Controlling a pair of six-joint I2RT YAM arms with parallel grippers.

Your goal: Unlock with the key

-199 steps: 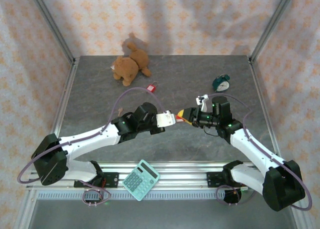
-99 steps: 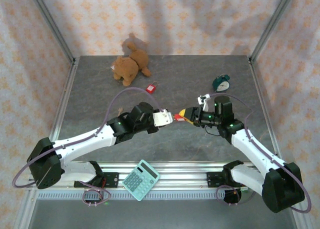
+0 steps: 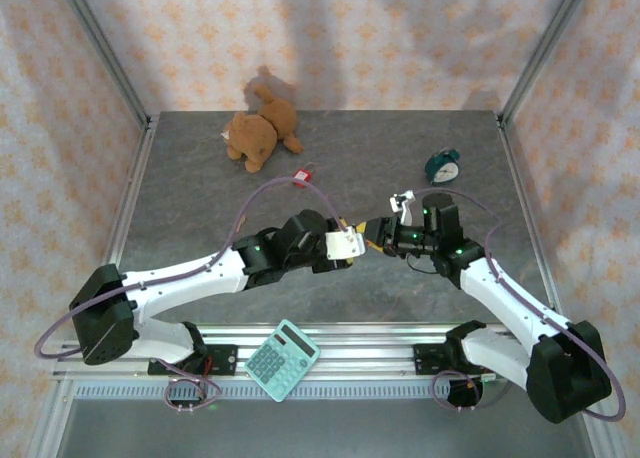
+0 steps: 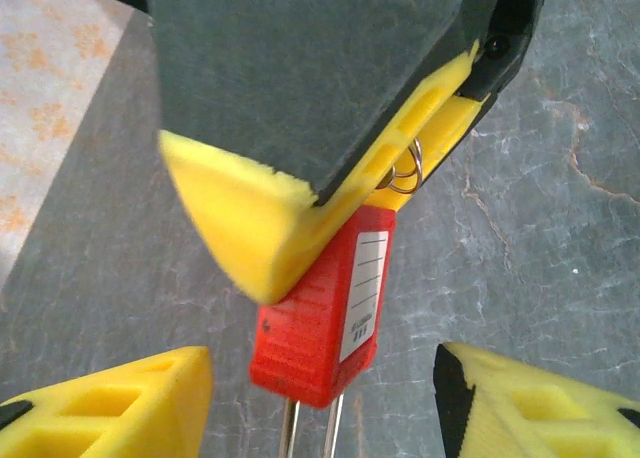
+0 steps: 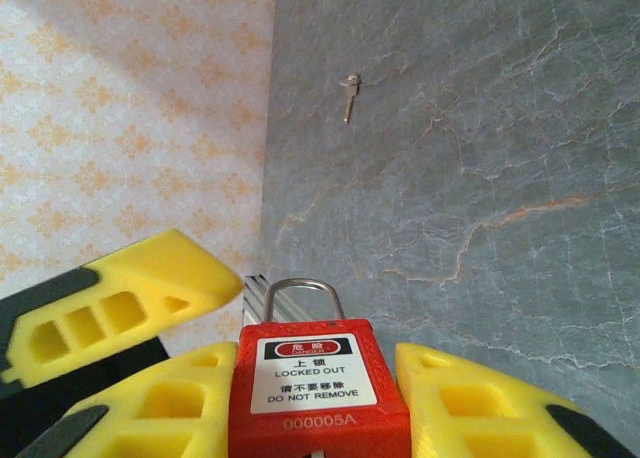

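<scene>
One red padlock (image 5: 318, 388) sits at the bottom centre of the right wrist view, shackle up, clamped between the right gripper (image 3: 377, 230)'s yellow fingers (image 5: 215, 408). In the left wrist view the left gripper (image 4: 322, 383) stands apart, a pad in each lower corner, clear of the lock. Near the right wrist frame's top, a key (image 5: 348, 96) lies on the grey table (image 5: 480, 128). Overhead, both grippers meet at centre.

A robot lab cell: aluminium frame (image 3: 106, 48), patterned backdrop (image 3: 350, 38), grey tabletop (image 3: 200, 188).
</scene>
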